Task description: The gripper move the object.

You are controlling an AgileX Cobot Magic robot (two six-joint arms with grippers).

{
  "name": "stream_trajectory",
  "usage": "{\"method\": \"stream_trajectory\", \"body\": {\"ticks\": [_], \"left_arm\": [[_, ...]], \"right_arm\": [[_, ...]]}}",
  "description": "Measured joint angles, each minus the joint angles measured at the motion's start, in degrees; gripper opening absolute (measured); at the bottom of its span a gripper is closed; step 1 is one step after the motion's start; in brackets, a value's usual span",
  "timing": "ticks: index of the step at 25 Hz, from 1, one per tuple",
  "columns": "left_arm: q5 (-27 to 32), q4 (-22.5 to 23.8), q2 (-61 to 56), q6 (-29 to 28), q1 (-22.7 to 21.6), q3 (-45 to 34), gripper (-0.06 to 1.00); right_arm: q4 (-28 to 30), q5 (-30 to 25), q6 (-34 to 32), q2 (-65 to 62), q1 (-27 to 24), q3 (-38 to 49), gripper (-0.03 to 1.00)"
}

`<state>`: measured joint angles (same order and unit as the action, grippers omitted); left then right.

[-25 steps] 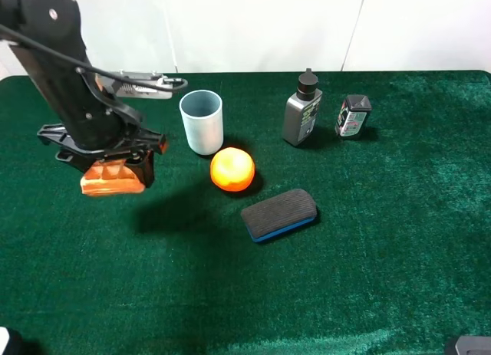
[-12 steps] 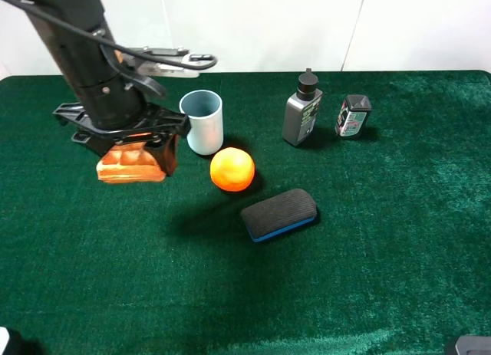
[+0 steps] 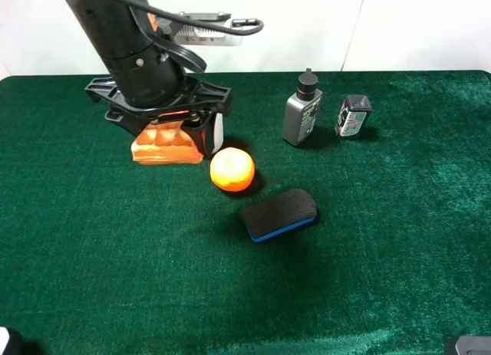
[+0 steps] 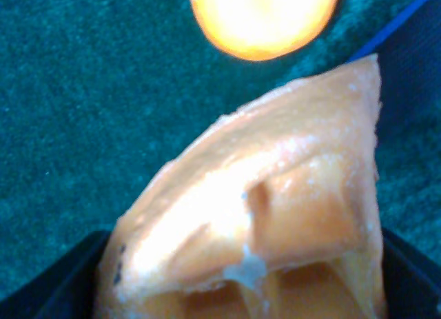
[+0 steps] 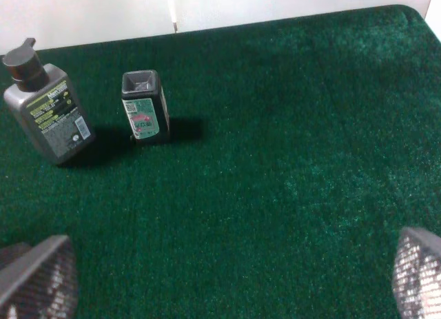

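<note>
Gripping the waffle slice (image 3: 163,150) in its clenched jaws, the left gripper (image 3: 176,138) hangs over the far left part of the green surface (image 3: 383,278). The slice pokes out below the black claw and, as far as the high view shows, is carried well clear of the cloth rather than resting on it. It sits just left of the orange ball (image 3: 232,169), close but apart. Only a pale sliver of a cup (image 3: 218,128) shows behind the claw, so how near the slice is to it cannot be told. The wrist view on that arm is filled by the slice's grid face, with the ball beyond it and the blue edge of the eraser (image 3: 279,214) off to one side. The right gripper (image 5: 227,291) takes no part: its jaws stand wide apart and released over bare cloth at the near right, well apart from the grey bottle (image 3: 302,110) and the small dark container (image 3: 353,116) at the far side. By my reading the pick is done and the carry is under way. What is left is to bring the slice over its resting place, lower it and let go, and the task gives no sign of where that place lies
</note>
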<state>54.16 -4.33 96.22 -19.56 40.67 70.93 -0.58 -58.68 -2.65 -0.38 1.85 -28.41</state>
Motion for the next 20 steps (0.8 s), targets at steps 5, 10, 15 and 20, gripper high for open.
{"method": "stream_trajectory", "body": {"ticks": [5,10,15,20], "left_arm": [[-1.14,0.72,0.34,-1.95,2.02,0.47,0.72],[0.38,0.84,4.97,-1.9,3.83,5.52,0.72],[2.73,1.02,12.33,-0.33,6.44,14.89,0.72],[7.15,1.02,21.02,1.49,8.91,27.71,0.72]], "right_arm": [[0.0,0.0,0.0,0.0,0.0,0.0,0.7],[0.0,0.0,0.0,0.0,0.0,0.0,0.7],[0.0,0.0,0.0,0.0,0.0,0.0,0.7],[0.0,0.0,0.0,0.0,0.0,0.0,0.7]]}}
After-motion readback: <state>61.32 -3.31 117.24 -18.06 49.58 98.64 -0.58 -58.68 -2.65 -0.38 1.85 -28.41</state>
